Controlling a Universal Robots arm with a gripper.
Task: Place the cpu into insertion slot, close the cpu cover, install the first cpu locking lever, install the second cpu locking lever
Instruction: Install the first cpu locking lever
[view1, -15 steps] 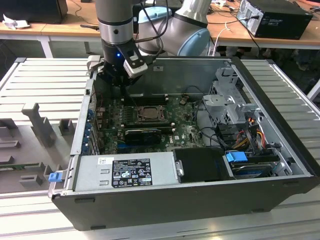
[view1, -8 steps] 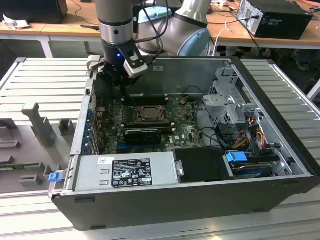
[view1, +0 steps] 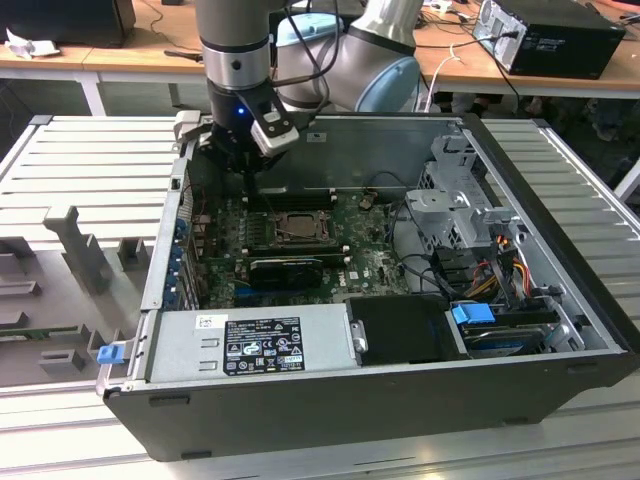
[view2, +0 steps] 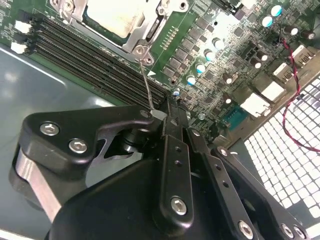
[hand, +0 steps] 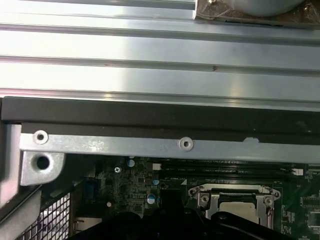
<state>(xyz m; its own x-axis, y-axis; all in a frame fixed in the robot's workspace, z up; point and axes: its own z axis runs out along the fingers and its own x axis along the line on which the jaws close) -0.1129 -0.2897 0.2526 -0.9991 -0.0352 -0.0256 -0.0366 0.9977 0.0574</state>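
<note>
Cpu (view2: 112, 17) in insertion slot (view2: 145, 37), just beyond pincer (view2: 167, 112) tips.

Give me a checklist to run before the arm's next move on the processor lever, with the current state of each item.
1. Chip seated flat: ok.
2. Cover down over the chip: ok, as far as it shows.
3. End effector shut beside the thin lever: ok.
4. That lever latched down: not ok, its free end is raised near the end effector.
5. Red-and-black cable apart from the end effector: ok.
</note>
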